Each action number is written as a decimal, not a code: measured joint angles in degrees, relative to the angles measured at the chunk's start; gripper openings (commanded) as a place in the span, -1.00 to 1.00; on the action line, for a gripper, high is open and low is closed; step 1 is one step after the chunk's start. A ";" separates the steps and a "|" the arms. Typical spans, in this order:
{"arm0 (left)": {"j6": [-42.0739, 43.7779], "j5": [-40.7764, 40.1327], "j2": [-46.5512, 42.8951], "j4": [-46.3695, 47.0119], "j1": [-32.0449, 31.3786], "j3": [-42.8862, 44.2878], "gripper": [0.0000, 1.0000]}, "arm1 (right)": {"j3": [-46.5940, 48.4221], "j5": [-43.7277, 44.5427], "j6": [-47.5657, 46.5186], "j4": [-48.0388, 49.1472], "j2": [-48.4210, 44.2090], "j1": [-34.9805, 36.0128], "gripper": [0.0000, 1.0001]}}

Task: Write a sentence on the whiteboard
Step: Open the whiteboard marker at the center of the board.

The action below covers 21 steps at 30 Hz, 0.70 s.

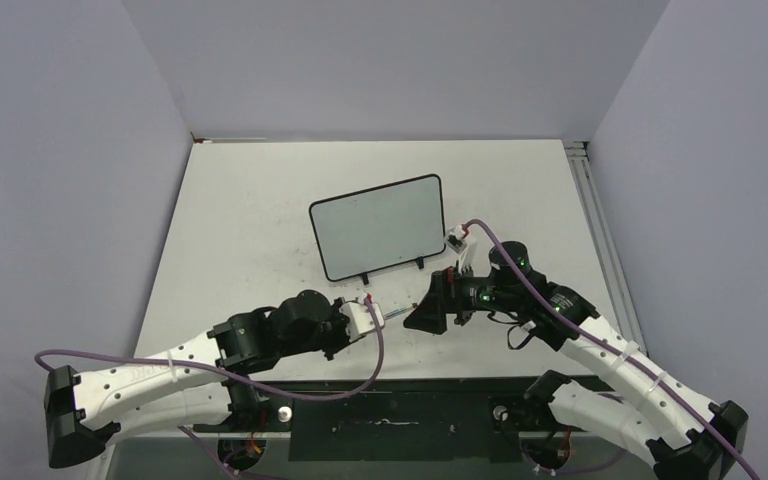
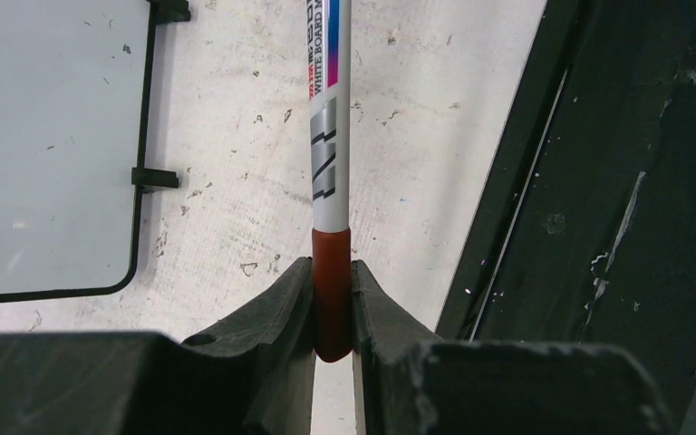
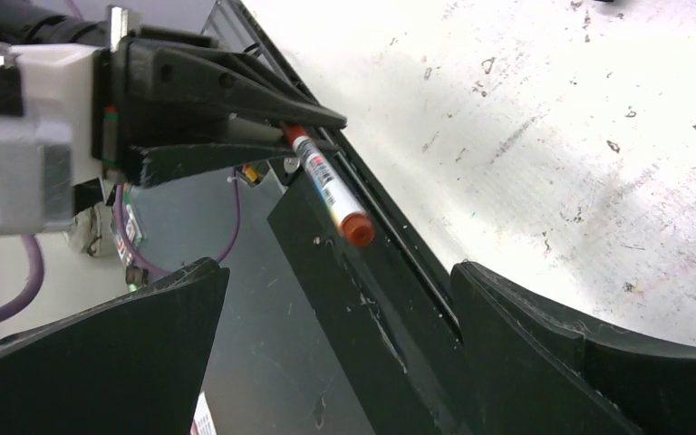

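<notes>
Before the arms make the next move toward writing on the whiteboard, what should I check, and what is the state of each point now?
1. marker gripped: ok. The left fingers are shut on its red end.
2. right fingers free: ok. They stand wide open with nothing between them, facing the marker's other end.
3. Writing tip exposed: not ok. Both ends of the marker show red, and no tip is visible.
4. whiteboard face unobstructed: ok. Neither arm covers it.
5. Writing begun: not ok. The face looks blank in the top view.
</notes>
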 measured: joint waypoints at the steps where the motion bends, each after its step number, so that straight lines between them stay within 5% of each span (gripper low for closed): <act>1: 0.00 0.24 0.17 0.02 0.00 0.20 -1.00 | -0.63 0.44 0.35 0.83 0.20 0.13 0.99; 21: 0.28 4.04 2.75 -0.09 -0.02 0.46 -1.00 | -4.70 -0.13 3.48 17.62 9.53 8.90 -0.07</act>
